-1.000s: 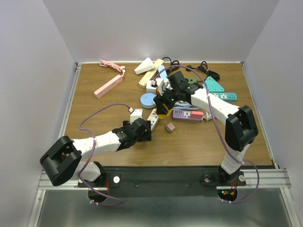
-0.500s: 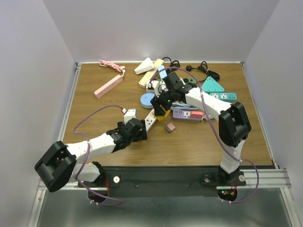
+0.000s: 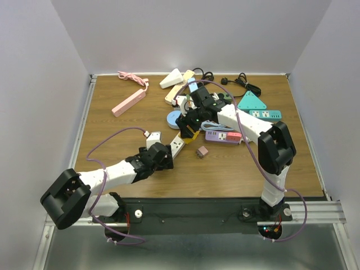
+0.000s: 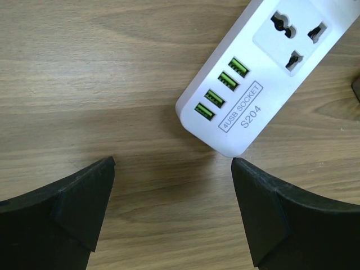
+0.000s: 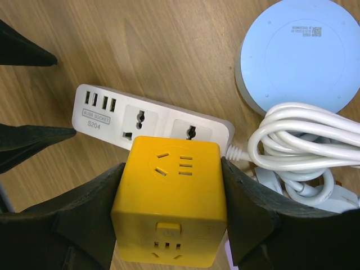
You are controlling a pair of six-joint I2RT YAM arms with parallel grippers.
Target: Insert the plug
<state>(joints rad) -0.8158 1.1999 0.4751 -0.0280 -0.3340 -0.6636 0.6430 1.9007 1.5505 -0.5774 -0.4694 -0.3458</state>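
While the two arms reach out over it, the brown wood bench (image 3: 112,135) holds a heap of power strips and cords near its far side. The right arm (image 3: 247,126) bends in toward the middle of the heap. The left arm (image 3: 112,171) lies low across the near left part of the bench. A pink strip (image 3: 129,102) lies alone at the far left, well apart from the heap. A purple strip (image 3: 223,135) and a teal strip (image 3: 264,114) lie by the right arm. The white strip (image 4: 253,79) lies slanted near the middle of the bench. It has four green USB holes at its near end and two sockets past them. The left fingers (image 4: 67,208) are spread wide and hold nothing. They point at the USB end, and one tip sits just beside the strip's corner. A round blue disc (image 5: 301,53) rests just past the far end of the white strip, and a looped white cord (image 5: 304,152) lies beside it. The right fingers (image 5: 84,214) squeeze a yellow cube (image 5: 171,202) from both sides. The cube has socket holes on two faces. It hangs over the white strip near its first socket, but I cannot tell if the two touch. A tiny brown block (image 3: 202,151) sits alone, near the purple strip.
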